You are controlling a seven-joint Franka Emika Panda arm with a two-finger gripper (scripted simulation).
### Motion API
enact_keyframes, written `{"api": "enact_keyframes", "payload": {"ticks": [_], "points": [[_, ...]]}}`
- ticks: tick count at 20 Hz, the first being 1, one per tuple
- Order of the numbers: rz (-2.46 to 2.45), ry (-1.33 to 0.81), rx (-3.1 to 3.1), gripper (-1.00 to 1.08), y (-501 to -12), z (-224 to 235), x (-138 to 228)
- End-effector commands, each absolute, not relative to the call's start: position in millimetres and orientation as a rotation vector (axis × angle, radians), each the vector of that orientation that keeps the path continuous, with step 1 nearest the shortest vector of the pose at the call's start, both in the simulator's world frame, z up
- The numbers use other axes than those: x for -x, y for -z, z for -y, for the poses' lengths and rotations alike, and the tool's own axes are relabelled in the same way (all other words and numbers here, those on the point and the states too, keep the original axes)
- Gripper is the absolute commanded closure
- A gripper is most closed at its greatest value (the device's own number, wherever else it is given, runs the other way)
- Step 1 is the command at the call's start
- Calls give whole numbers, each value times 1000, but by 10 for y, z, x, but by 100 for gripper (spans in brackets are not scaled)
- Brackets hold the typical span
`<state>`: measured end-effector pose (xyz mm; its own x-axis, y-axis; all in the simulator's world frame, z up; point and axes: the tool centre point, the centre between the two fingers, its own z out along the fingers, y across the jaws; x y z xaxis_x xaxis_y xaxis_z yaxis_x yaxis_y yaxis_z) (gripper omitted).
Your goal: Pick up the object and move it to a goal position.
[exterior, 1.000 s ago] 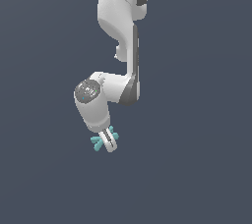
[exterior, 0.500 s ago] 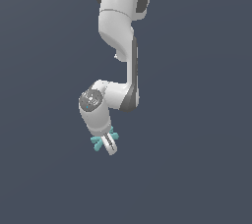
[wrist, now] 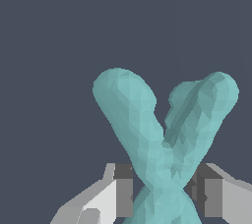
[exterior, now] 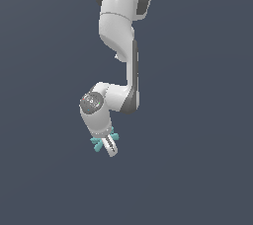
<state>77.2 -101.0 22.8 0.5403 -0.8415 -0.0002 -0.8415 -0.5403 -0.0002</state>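
1. The background is a flat dark grey-blue field in both views; no edge, surface line or other thing shows in it.

2. The arm (exterior: 118,46) is white with dark grey joints. In the exterior view it comes down from the top, bends at an elbow low on the exterior view's right, and ends in a rounded wrist with a dark, dial-like face turned toward the camera.

3. The gripper (exterior: 109,146) hangs below the wrist, pointing down and tilted slightly toward the exterior view's right. Its white fingers (exterior: 113,148) run close together.

4. The jaws are narrow and closed on the object: in the wrist view one finger pad sits on each side of the crossing point, both touching it.

5. The object (exterior: 97,143) is a teal X of two crossed bars. It sits between the jaws at the lower end of the arm, in the lower middle of the exterior view. Short teal tips stick out on both sides of the fingers, more on the exterior view's left.

6. In the wrist view the object (wrist: 162,139) fills the centre, two rounded bars spreading away from the jaws in a V, with the crossing pinched at the pads (wrist: 124,191). Whether it rests on anything cannot be told.
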Motion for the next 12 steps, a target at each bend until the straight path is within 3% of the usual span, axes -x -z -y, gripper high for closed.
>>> {"api": "enact_keyframes", "payload": {"ticks": [1, 12], "points": [[-1506, 0, 2757, 108, -227, 1011, -773], [-1506, 0, 2757, 108, -302, 847, -800]]}}
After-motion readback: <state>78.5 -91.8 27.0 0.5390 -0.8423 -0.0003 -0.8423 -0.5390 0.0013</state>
